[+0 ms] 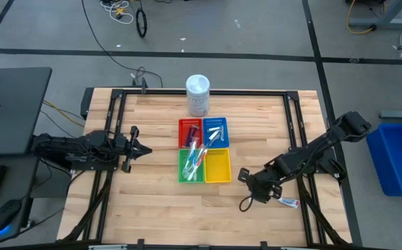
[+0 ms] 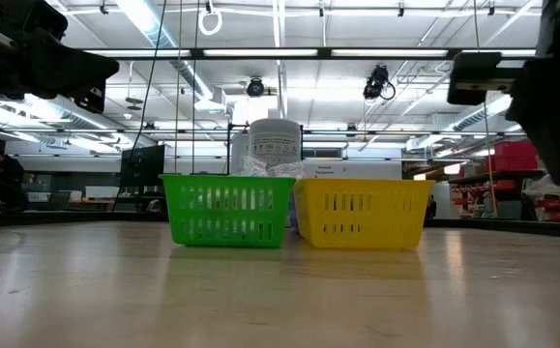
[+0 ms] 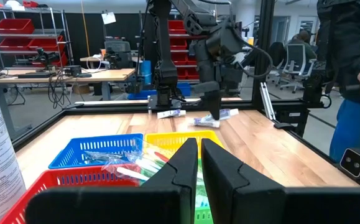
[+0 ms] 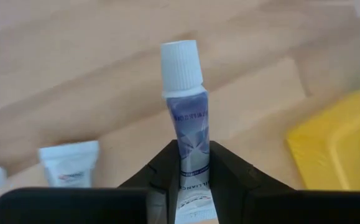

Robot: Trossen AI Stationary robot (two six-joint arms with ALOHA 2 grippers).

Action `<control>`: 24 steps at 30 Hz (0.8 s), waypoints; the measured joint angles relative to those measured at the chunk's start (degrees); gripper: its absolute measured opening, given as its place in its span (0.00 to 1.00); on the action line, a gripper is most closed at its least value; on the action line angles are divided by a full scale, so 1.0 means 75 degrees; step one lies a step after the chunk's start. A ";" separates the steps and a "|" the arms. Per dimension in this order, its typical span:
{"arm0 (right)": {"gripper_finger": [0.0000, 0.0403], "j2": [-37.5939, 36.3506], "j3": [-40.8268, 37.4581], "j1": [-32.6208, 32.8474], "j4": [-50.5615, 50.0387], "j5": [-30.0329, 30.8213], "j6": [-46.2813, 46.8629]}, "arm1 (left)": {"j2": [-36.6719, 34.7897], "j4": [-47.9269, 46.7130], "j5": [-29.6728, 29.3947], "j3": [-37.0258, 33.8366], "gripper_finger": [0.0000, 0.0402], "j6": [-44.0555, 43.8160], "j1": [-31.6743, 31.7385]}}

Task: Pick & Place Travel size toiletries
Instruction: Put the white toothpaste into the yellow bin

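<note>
A small white tube [image 4: 188, 118] with a ribbed cap sits pinched between the right gripper's [image 4: 189, 163] jaws, lifted above the counter [image 1: 159, 208] near the yellow basket [image 4: 338, 134]. That arm reaches in low from the right. The right wrist view shows this hold, plus another tube [image 4: 69, 163] lying below. Four baskets sit mid-counter. The left gripper [image 1: 132, 148], jaws closed and holding nothing, waits at the left.
</note>
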 joint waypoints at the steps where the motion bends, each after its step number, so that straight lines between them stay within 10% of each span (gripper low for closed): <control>1: 0.20 -0.0005 0.0000 -0.0073 0.0045 0.0011 -0.0025 | 0.0000 0.0002 0.0001 -0.0002 0.07 0.0002 0.0000; 14: 0.19 -0.0052 0.0006 -0.0582 0.2115 0.2292 -0.0422 | -0.0003 0.0000 0.0003 -0.0003 0.07 0.0003 0.0000; 24: 0.18 -0.0052 0.0006 -0.0972 0.2794 0.2411 -0.0688 | -0.0003 0.0000 0.0003 0.0000 0.07 0.0000 0.0000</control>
